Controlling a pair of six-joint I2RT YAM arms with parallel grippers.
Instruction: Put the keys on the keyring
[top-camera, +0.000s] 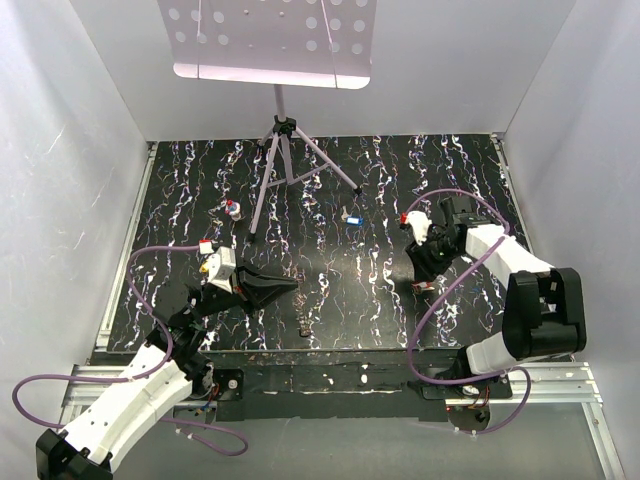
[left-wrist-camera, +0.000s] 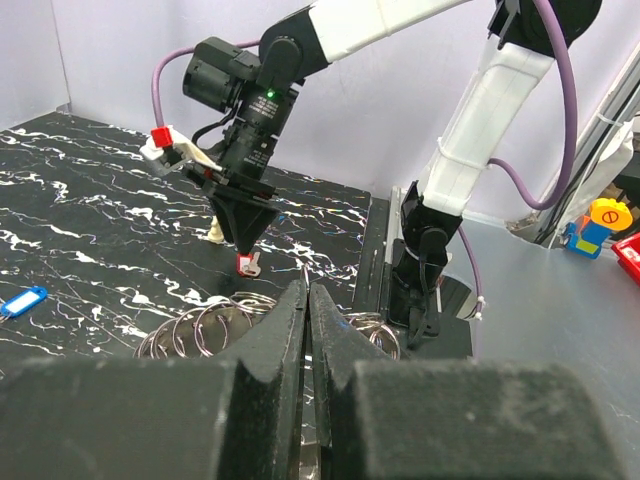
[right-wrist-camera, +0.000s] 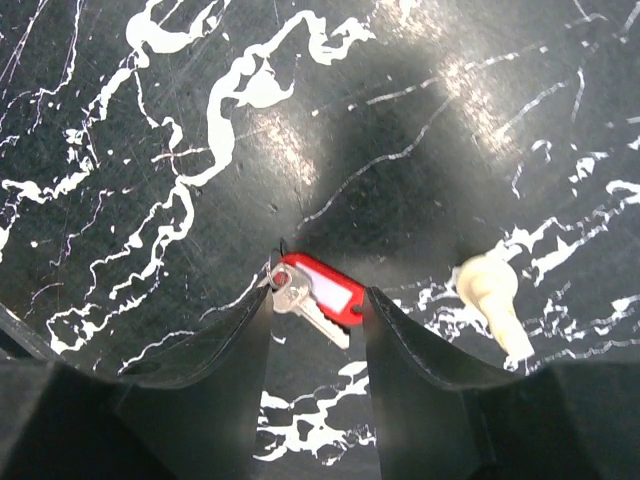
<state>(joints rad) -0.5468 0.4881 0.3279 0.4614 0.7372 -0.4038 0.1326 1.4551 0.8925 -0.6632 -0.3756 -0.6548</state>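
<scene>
1. The left end effector (left-wrist-camera: 307, 300) has its fingers pressed together, pinching the keyring (left-wrist-camera: 205, 328) at the near left of the surface (top-camera: 380, 300).
2. The right end effector (right-wrist-camera: 318, 305) has its jaws apart, straddling the red key (right-wrist-camera: 330, 288) lying flat at the right; the cream peg (right-wrist-camera: 490, 300) lies just beside.

From above, the keyring (top-camera: 303, 318) is too thin for us to make out: it is only a faint streak on the desk (top-camera: 380, 300). In its own camera the left pincer (left-wrist-camera: 307, 292) sits close and blurred and covers the middle of the ring. We cannot tell whether any wire is pinched between its fingers (left-wrist-camera: 260, 380). The music stand (top-camera: 270, 40) runs off the upper edge. The blue key (left-wrist-camera: 22, 301) lies at the very left edge, too small to show its blade. Overhead, the right pincer (top-camera: 424, 278) hides little of the red key (right-wrist-camera: 322, 290). A red object (left-wrist-camera: 630, 255) is cut off at the right edge.
</scene>
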